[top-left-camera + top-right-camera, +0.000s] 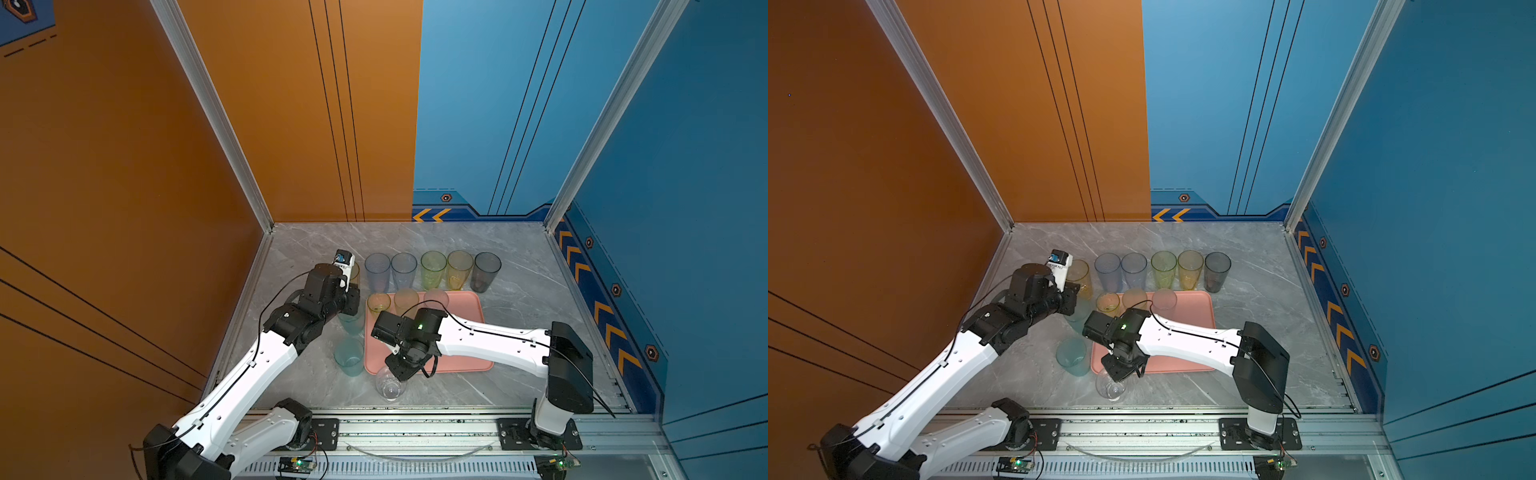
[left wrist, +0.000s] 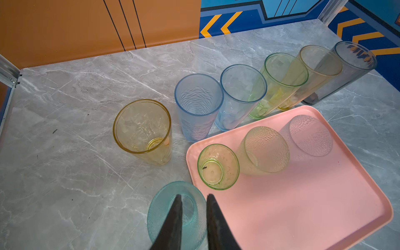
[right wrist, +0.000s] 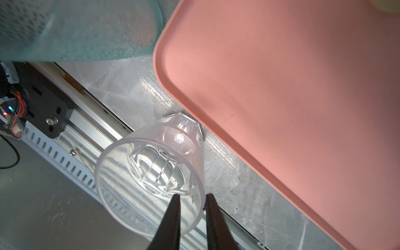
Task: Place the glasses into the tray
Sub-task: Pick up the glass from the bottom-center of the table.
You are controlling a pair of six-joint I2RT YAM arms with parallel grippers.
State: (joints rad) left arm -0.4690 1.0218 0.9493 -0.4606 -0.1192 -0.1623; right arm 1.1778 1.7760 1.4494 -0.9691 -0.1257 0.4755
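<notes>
While the clear glass (image 3: 149,173) is straddled at its wall by the right gripper (image 3: 192,195), whose jaws are narrowly parted and not clamped, it could be tipped or shoved against the rim at the near corner of the tray (image 3: 281,86). A teal glass (image 2: 160,216) beside the tray is below the narrowly parted left gripper (image 2: 193,195). A second teal glass (image 1: 349,357), stood between the arms, could be knocked. Three short glasses (image 2: 265,150) are set in the tray.

I read no words or numbers anywhere. Orange chevrons (image 2: 211,23) run along the blue wall (image 1: 498,124). The blue sticker (image 1: 340,258) is too small to read.
</notes>
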